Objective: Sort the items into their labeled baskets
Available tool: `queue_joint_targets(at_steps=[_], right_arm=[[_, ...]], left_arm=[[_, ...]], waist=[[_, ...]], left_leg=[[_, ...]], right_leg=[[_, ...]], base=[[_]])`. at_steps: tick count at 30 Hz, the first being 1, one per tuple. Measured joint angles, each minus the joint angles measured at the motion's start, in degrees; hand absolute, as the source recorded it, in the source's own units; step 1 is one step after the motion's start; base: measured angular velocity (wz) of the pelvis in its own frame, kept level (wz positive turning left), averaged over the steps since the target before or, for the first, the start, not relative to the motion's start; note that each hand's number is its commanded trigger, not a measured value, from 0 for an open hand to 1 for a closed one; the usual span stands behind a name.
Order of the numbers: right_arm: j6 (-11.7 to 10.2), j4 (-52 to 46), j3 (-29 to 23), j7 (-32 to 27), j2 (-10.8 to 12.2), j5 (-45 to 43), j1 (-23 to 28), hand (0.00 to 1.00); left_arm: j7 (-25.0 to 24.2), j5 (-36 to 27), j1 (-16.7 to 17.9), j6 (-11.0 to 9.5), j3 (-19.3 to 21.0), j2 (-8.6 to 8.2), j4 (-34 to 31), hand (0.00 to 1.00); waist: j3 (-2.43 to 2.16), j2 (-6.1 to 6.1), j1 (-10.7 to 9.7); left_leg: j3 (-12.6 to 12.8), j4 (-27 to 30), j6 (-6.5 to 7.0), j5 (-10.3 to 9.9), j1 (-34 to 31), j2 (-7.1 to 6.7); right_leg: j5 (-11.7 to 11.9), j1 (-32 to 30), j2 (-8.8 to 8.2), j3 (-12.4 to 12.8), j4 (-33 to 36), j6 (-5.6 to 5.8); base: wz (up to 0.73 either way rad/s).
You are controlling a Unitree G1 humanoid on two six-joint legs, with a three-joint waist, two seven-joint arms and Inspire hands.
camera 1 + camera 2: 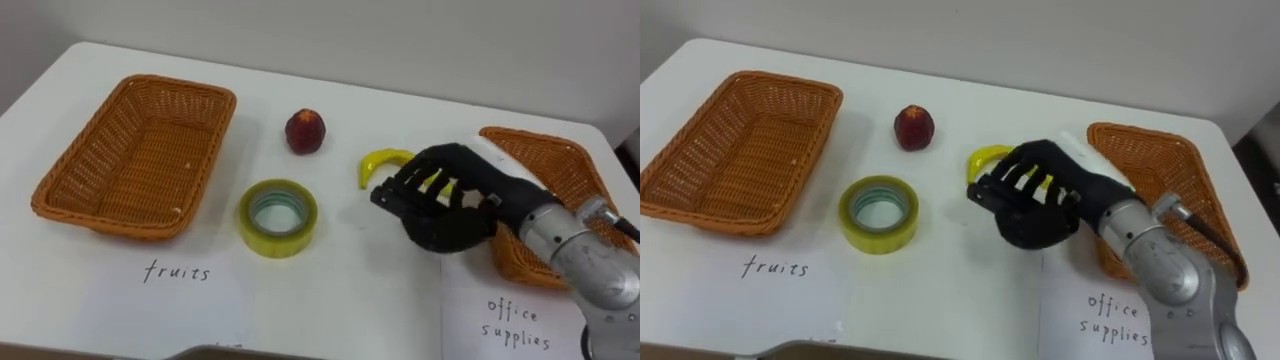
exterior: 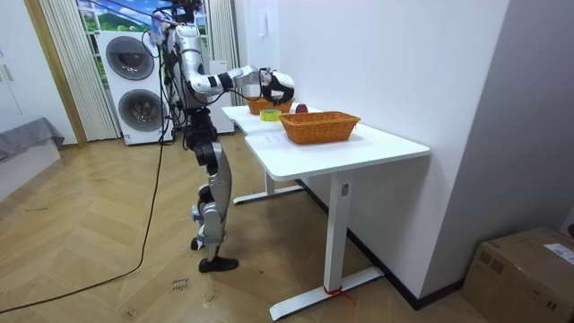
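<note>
A smooth white desk (image 1: pixel 330 270) stands against a pale wall, and the robot stands upright at the long front side of it on a herringbone wood floor.

The banana (image 1: pixel 378 160), small, yellow and curved, lies on the desk under the black right hand (image 1: pixel 450 215). The fingers are curled down over its right part, with yellow showing through the gaps between them. Its left tip sticks out just beyond the fingertips.

Just behind the hand and below its wrist is a rectangular woven wicker basket (image 1: pixel 560 160). A paper sheet (image 1: pixel 515 325) marked for office supplies lies in front of that basket.

A round red fruit (image 1: pixel 305 131) sits near the fingertips, to the left and farther back. A glossy yellow tape roll (image 1: pixel 262 238) lies flat to the left of the hand, nearer the robot.

Well apart, beyond the tape roll, lies a second wicker basket (image 1: pixel 60 195) of the same weave, with a "fruits" sheet (image 1: pixel 178 272) in front of it.
</note>
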Motion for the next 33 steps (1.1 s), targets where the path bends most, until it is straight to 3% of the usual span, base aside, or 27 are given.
queue_joint_targets(at_steps=[5,9,17,33], right_arm=[[-2.33,-0.72,-2.32,-6.76,-0.01,0.47,-0.03,1.0],[-2.32,-0.72,-4.74,-9.71,-0.03,1.98,-0.02,1.0],[-2.07,-0.68,-9.47,-15.81,-0.11,1.96,0.0,1.0],[-2.3,4.7,-13.07,-22.68,-0.19,5.33,0.17,1.0]], left_arm=[[0.05,-3.46,0.71,-0.4,0.7,-0.69,0.32,0.0],[0.1,-3.15,0.95,-0.39,1.73,-1.34,0.33,0.0],[0.47,-2.38,2.51,-0.35,6.13,-1.46,0.26,0.0],[0.44,-1.88,2.38,-0.35,8.0,-1.5,0.01,0.0]], waist=[[0.17,0.29,-0.92],[0.16,0.6,-1.9],[-0.3,0.37,-3.97],[-0.3,0.41,-4.46]], left_leg=[[-0.01,-0.02,0.0,0.0,-0.09,0.02],[0.03,-0.6,0.0,0.0,-0.31,0.01],[0.15,-0.54,0.01,0.04,0.19,0.07],[0.24,-0.4,0.02,0.09,0.82,0.0]], right_leg=[[0.0,-0.3,-0.1,-0.11,-0.06,0.02],[-0.03,-0.63,-0.12,-0.29,-0.02,0.05],[-0.05,-0.48,-0.22,0.14,0.07,0.08],[-0.08,-0.07,-0.3,0.4,0.12,0.07]], base=[[0.0],[0.0],[-0.01],[0.0]])
